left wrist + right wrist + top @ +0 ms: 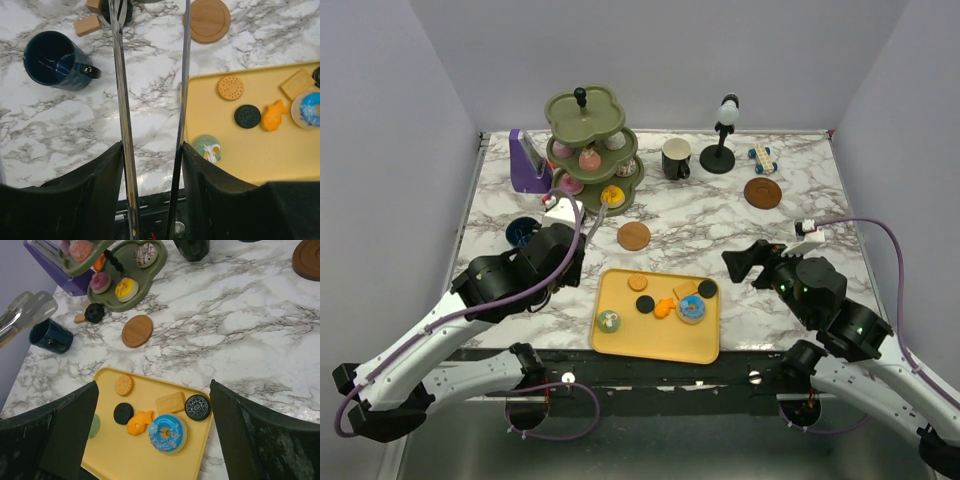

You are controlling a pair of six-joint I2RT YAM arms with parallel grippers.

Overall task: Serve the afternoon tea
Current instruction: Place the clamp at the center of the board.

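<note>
My left gripper [152, 150] is shut on a pair of metal tongs [122, 100], whose blades reach forward over the marble between the dark-blue mug [55, 60] and the yellow tray [225, 145]. Nothing shows between the tongs' tips [30, 307]. On the tray lie a blue doughnut [167, 432], an orange fish biscuit [139, 422], round and black biscuits, and a green cupcake [207, 147]. My right gripper [154, 387] hangs open by the tray's right side. The olive-green stand [582, 140] carries several cakes. A black mug [676, 158] stands to its right.
Brown coasters lie at the middle [634, 236] and back right [763, 192]. A purple holder [528, 160] sits left of the stand. A black stand with a white ball top [722, 135] and a small wheeled toy [761, 155] are at the back. Wooden blocks [87, 25] lie near the blue mug.
</note>
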